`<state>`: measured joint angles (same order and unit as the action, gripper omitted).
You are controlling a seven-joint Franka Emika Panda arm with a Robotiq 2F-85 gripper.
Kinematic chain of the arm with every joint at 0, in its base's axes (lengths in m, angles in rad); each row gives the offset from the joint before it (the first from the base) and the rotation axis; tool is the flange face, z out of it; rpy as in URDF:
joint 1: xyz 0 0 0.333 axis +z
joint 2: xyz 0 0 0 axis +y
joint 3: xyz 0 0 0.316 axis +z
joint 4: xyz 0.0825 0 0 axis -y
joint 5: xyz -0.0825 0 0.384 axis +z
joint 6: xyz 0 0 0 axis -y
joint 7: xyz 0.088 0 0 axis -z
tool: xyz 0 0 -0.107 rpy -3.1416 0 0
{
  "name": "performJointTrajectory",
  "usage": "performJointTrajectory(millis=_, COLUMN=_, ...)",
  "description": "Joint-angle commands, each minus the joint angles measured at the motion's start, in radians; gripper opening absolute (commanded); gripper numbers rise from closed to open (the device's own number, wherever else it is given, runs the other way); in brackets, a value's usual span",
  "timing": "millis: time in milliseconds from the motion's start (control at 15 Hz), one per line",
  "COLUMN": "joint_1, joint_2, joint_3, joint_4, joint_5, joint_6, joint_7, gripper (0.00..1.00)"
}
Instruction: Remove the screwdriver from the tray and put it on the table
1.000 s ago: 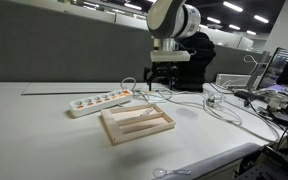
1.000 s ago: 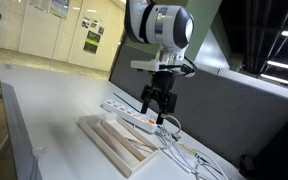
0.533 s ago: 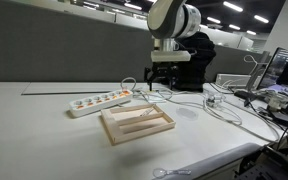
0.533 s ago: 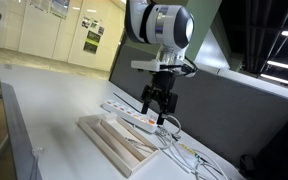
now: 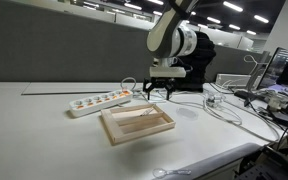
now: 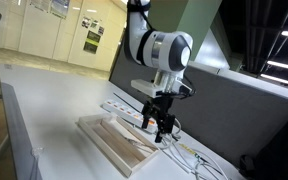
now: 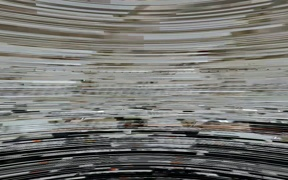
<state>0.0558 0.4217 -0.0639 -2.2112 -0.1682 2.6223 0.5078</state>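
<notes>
Compared with a second ago, the gripper [image 6: 158, 126] has been brought down and the wrist tilted. It is now held low over the far side of the tray [image 5: 112, 133], close above the white cables [image 5: 219, 108]. Its fingers [image 6: 149, 120] are seen spread apart, with nothing between them.

The tray and the power strip [image 5: 97, 101] beside it are unmoved on the table [image 5: 34, 115]. The screwdriver [image 5: 134, 116] is still lying inside the tray. It is seen as a pale, slender stick laid at a slant across the beige floor, and is not touched by the gripper.

Posters [image 6: 92, 38] are hung on the far wall in an exterior view, but their writing cannot be read. The wrist view is filled with horizontal streaks, and nothing can be made out in it.
</notes>
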Motion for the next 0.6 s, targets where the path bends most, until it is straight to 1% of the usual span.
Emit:
performJointTrajectory(millis=0, joint_1=0.009, joint_2=0.095, joint_3=-0.007, joint_4=0.073, joint_5=0.082, joint_6=0.041, joint_7=-0.053, gripper=1.0)
performJointTrajectory(millis=200, joint_1=0.013, joint_2=0.143, joint_3=-0.001, joint_4=0.107, joint_5=0.139, joint_6=0.054, joint_7=-0.102, gripper=1.0)
performJointTrajectory(millis=533, joint_1=0.026, joint_2=0.192, joint_3=0.0, joint_4=0.154, joint_5=0.178, joint_6=0.053, joint_7=-0.15, gripper=1.0)
